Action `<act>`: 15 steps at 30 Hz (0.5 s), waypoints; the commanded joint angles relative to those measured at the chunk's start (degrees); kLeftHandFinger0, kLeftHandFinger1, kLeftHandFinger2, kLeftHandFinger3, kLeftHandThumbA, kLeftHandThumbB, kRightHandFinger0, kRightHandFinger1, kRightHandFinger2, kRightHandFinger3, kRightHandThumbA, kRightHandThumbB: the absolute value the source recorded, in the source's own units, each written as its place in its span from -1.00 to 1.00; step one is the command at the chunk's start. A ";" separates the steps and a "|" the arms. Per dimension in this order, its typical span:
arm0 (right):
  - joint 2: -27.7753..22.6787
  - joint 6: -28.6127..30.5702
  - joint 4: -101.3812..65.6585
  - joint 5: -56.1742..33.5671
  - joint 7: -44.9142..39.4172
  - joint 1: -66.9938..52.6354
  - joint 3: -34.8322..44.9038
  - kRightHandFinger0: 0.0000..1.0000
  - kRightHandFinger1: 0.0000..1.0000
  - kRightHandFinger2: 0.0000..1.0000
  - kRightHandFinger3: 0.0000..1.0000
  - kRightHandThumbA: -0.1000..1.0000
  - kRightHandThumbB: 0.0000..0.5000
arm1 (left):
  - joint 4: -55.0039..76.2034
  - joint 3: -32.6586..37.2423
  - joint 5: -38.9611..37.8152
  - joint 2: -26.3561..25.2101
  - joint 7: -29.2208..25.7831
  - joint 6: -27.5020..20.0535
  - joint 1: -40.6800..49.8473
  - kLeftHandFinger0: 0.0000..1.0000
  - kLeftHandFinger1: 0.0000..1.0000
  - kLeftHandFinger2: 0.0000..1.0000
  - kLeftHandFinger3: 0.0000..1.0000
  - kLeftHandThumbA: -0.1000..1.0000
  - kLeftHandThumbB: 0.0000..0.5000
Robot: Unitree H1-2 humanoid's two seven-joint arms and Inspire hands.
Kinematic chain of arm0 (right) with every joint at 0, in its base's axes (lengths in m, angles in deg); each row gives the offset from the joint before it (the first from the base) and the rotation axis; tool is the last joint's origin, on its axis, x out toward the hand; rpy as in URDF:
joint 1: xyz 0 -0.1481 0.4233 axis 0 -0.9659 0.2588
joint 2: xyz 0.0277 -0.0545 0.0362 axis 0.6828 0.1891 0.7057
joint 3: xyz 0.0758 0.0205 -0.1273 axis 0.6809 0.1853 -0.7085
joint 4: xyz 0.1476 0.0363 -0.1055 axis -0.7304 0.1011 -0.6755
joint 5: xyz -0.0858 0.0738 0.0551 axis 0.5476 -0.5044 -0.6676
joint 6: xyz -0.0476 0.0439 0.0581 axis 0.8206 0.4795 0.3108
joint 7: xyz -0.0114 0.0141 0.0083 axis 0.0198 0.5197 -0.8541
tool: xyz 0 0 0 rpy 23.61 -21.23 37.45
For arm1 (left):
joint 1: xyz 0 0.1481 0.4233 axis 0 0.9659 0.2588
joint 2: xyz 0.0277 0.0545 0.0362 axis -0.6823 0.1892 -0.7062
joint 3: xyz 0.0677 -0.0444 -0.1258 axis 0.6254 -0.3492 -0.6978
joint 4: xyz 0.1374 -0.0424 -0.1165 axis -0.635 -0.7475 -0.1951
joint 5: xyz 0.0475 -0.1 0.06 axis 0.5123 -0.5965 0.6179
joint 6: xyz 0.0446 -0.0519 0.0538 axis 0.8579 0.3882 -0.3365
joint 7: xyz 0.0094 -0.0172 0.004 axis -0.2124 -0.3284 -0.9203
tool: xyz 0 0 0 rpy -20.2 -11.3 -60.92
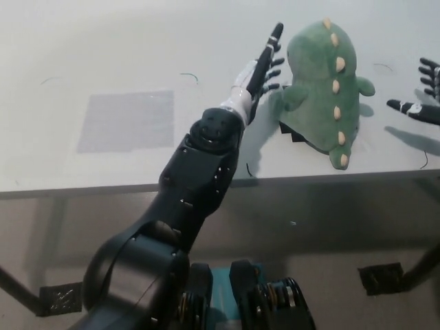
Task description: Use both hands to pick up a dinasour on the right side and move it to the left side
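Beside dinosaur (pixel 322 86), left hand (pixel 260 69), right hand (pixel 421 93): fingers spread, empty.

This looks like a robot test lab rather than a home. A plain white worktop (pixel 103 55) fills the upper frame, bare except for the green dinosaur and a grey rectangular patch (pixel 125 121) at centre left. Below its edge, a grey floor (pixel 344 240) shows black table feet (pixel 380 278) at lower right.
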 commanded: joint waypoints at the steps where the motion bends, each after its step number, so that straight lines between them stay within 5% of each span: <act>1: 1.02 4.18 3.63 -2.00 -1.64 5.47 1.70 1.00 1.00 1.00 1.00 1.00 -0.12 | -0.34 0.64 1.57 0.60 -2.16 -0.68 -1.80 1.00 1.00 1.00 1.00 1.00 0.27; 3: 2.64 1.50 7.08 -7.56 -3.17 6.41 6.23 1.00 1.00 1.00 1.00 1.00 -0.22 | -0.98 0.67 1.66 1.05 -2.63 -0.26 -1.49 1.00 1.00 1.00 1.00 1.00 0.22; 8: 4.29 1.96 10.25 -7.84 -2.85 6.57 9.72 1.00 1.00 1.00 1.00 1.00 0.02 | -1.90 1.49 2.76 1.15 -2.88 -0.87 -0.23 1.00 1.00 1.00 1.00 1.00 0.39; 15: 4.74 0.26 9.69 -8.17 -2.60 6.86 10.82 1.00 1.00 1.00 1.00 1.00 0.09 | -2.23 1.90 3.04 0.80 -3.45 -0.65 0.33 1.00 1.00 1.00 1.00 1.00 0.36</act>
